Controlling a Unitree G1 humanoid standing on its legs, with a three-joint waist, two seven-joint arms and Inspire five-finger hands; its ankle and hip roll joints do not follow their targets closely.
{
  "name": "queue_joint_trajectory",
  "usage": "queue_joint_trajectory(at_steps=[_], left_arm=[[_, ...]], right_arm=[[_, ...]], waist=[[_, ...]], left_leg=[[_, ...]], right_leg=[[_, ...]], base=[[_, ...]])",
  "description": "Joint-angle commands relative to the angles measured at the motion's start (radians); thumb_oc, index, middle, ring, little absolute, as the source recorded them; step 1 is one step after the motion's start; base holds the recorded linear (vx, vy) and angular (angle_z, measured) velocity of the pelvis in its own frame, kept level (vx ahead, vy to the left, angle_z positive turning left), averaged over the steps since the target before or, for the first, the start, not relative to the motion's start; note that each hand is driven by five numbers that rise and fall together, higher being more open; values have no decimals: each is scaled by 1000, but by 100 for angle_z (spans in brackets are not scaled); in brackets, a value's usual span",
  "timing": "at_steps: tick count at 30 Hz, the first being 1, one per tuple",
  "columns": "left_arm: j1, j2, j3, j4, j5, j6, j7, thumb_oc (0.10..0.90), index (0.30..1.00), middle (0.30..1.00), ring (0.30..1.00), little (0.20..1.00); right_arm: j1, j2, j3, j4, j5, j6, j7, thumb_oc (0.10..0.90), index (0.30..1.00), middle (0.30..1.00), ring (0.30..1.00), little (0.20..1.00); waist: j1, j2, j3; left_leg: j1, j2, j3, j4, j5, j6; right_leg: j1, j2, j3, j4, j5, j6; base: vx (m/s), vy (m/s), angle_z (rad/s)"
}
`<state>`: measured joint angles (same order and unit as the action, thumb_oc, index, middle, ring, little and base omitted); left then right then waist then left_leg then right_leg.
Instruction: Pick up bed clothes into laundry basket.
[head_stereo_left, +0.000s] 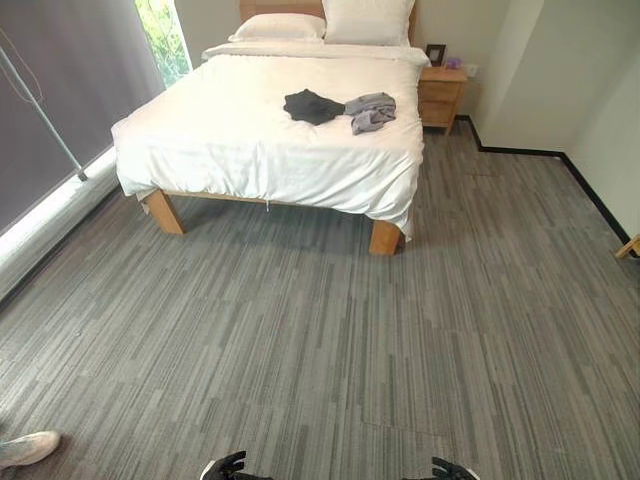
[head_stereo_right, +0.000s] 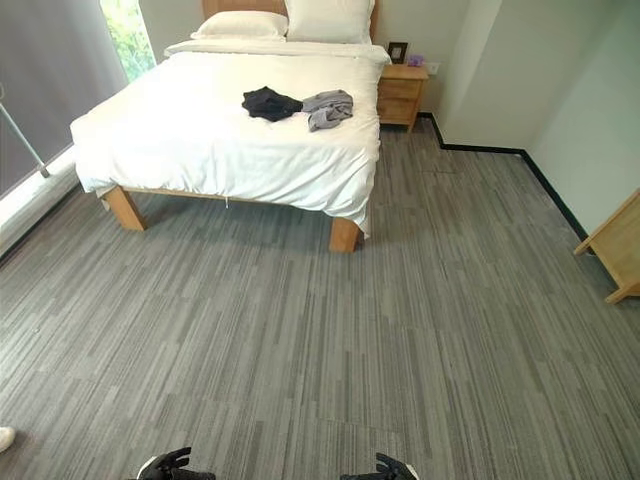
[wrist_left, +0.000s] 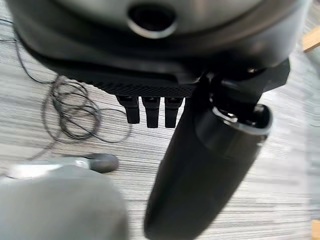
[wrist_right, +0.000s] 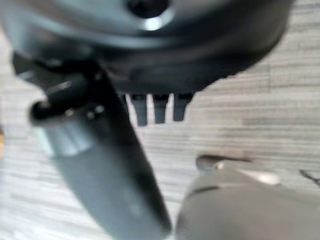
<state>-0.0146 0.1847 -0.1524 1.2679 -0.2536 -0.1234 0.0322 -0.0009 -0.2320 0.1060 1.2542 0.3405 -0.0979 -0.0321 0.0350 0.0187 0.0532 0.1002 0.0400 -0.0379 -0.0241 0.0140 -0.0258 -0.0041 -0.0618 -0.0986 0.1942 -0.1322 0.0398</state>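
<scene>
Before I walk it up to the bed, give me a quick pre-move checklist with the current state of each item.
1. Clothes located: ok. Black garment and grey garment lie on the bed, touching each other.
2. Left robot hand free: ok, fingers straight, holding nothing.
3. Right robot hand free: ok, fingers straight, holding nothing.
4. Floor path to the bed: ok, bare carpet ahead.
5. Bystander: not ok, a person's shoe sits on the robot's left, near its start point.
6. Laundry basket located: cannot tell.
</scene>
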Motion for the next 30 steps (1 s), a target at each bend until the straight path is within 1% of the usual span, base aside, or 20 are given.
queue_joint_trajectory(at_steps=[1, 2, 4, 7, 9, 11, 12, 13, 16, 17, 18, 20, 21, 23, 25, 26, 27, 28, 29, 30], left_arm=[[-110, 76, 61, -162, -80, -93, 44, 800, 900, 900, 900, 900], [-121, 103, 60, -302, -88, -105, 77, 800, 900, 900, 900, 900], [-116, 138, 68, -484, -72, -117, 127, 800, 900, 900, 900, 900], [-101, 176, 79, -679, -20, -114, 168, 800, 900, 900, 900, 900], [-88, 178, 91, -741, -14, -119, 178, 800, 900, 900, 900, 900], [-70, 165, 106, -805, -36, -122, 181, 800, 900, 900, 900, 900], [-68, 165, 106, -807, -36, -121, 181, 800, 900, 900, 900, 900], [-44, 147, 115, -838, -70, -124, 170, 800, 900, 900, 900, 900], [-33, 136, 116, -837, -90, -123, 163, 800, 900, 900, 900, 900], [-9, 129, 125, -868, -103, -118, 156, 800, 900, 900, 900, 900], [-8, 129, 125, -869, -103, -118, 156, 800, 900, 900, 900, 900], [10, 125, 134, -885, -112, -122, 158, 800, 900, 900, 900, 900], [10, 125, 134, -885, -112, -122, 158, 800, 900, 900, 900, 900], [10, 125, 139, -899, -131, -127, 161, 800, 900, 900, 900, 900], [-6, 134, 128, -904, -129, -125, 172, 800, 900, 900, 900, 900], [-17, 143, 122, -912, -117, -121, 175, 800, 900, 900, 900, 900], [-37, 153, 113, -909, -101, -115, 184, 800, 900, 900, 900, 900], [-41, 156, 114, -922, -99, -111, 185, 800, 900, 900, 900, 900], [-47, 160, 115, -928, -94, -111, 190, 800, 900, 900, 900, 900], [-47, 159, 115, -928, -93, -111, 191, 800, 900, 900, 900, 900]], right_arm=[[-90, -40, -12, -159, 82, -72, -46, 800, 900, 900, 900, 900], [-94, -58, -29, -281, 102, -88, -65, 800, 900, 900, 900, 900], [-83, -73, -45, -480, 116, -105, -85, 800, 900, 900, 900, 900], [-53, -76, -79, -671, 122, -128, -109, 800, 900, 900, 900, 900], [-36, -79, -95, -734, 99, -140, -119, 800, 900, 900, 900, 900], [-14, -70, -102, -793, 114, -149, -111, 800, 900, 900, 900, 900], [-12, -70, -101, -795, 114, -149, -111, 800, 900, 900, 900, 900], [17, -57, -103, -838, 137, -156, -95, 800, 900, 900, 900, 900], [28, -48, -97, -854, 149, -159, -86, 800, 900, 900, 900, 900], [38, -34, -97, -883, 175, -168, -74, 800, 900, 900, 900, 900], [38, -34, -97, -884, 175, -168, -74, 800, 900, 900, 900, 900], [21, -23, -98, -904, 193, -185, -76, 800, 900, 900, 900, 900], [21, -23, -98, -904, 192, -185, -76, 800, 900, 900, 900, 900], [5, -23, -95, -924, 196, -193, -82, 800, 900, 900, 900, 900], [-17, -21, -88, -951, 204, -202, -97, 800, 900, 900, 900, 900], [-25, -18, -87, -964, 214, -207, -102, 800, 900, 900, 900, 900], [-27, -11, -77, -974, 208, -206, -113, 800, 900, 900, 900, 900], [-20, -4, -73, -996, 209, -204, -110, 800, 900, 900, 900, 900], [-13, 1, -66, -998, 205, -205, -107, 800, 900, 900, 900, 900], [-13, 0, -66, -998, 205, -205, -107, 800, 900, 900, 900, 900]], waist=[[-13, -58, 24], [-16, -56, 26], [-18, -55, 30], [-19, -55, 31], [-19, -54, 33], [-18, -55, 34], [-18, -55, 33], [-18, -57, 36], [-17, -59, 37], [-17, -59, 42], [-16, -60, 41], [-14, -59, 51], [-13, -59, 51], [-11, -56, 63], [-12, -48, 91], [-17, -46, 106], [-31, -34, 131], [-42, -24, 144], [-51, -21, 161], [-51, -22, 162]], left_leg=[[10, -45, -21, -63, -23, 0], [9, -45, -19, -63, -22, 0], [7, -45, -16, -63, -20, 0], [4, -45, -13, -63, -19, 2], [3, -46, -12, -63, -21, 5], [4, -47, -11, -63, -23, 6], [4, -47, -11, -63, -23, 6], [5, -48, -10, -63, -24, 7], [6, -49, -7, -63, -26, 8], [5, -52, -4, -63, -29, 11], [5, -52, -3, -63, -29, 11], [0, -61, 10, -58, -35, 20], [-1, -61, 12, -58, -35, 21], [-11, -73, 21, -49, -43, 33], [-12, -88, 19, -38, -62, 51], [-14, -99, 15, -27, -69, 63], [3, -101, 16, -28, -75, 78], [24, -97, 15, -34, -81, 83], [46, -92, 13, -40, -89, 84], [48, -92, 14, -42, -90, 84]], right_leg=[[135, -83, -20, -254, 123, 110], [132, -84, -16, -251, 124, 113], [126, -85, -14, -247, 126, 115], [122, -88, -13, -243, 127, 117], [119, -89, -11, -240, 127, 117], [117, -92, -11, -239, 126, 118], [117, -92, -11, -239, 126, 118], [116, -93, -9, -241, 127, 117], [117, -94, -9, -247, 128, 118], [115, -97, -4, -252, 133, 122], [114, -97, -3, -252, 133, 122], [95, -107, 17, -239, 139, 134], [93, -107, 18, -238, 138, 134], [56, -120, 44, -181, 133, 142], [-8, -135, 66, -44, 119, 156], [-58, -144, 84, 55, 152, 160], [-122, -149, 90, 215, 229, 151], [-171, -140, 95, 289, 239, 143], [-219, -131, 87, 332, 246, 141], [-221, -131, 89, 340, 241, 140]], base=[[-25, 23, -9], [-32, 20, -15], [-33, 19, -21], [-9, 7, -8], [0, 0, 0], [0, 0, 0], [0, 0, 0], [0, 0, 0], [22, 22, 0], [21, 32, -4], [23, 67, -4], [7, 72, -7], [-4, 63, -18], [-39, 90, -26], [-43, 148, -22], [10, 246, -29], [43, 262, -32], [121, 236, -26], [106, 97, -18], [147, 35, -17]])
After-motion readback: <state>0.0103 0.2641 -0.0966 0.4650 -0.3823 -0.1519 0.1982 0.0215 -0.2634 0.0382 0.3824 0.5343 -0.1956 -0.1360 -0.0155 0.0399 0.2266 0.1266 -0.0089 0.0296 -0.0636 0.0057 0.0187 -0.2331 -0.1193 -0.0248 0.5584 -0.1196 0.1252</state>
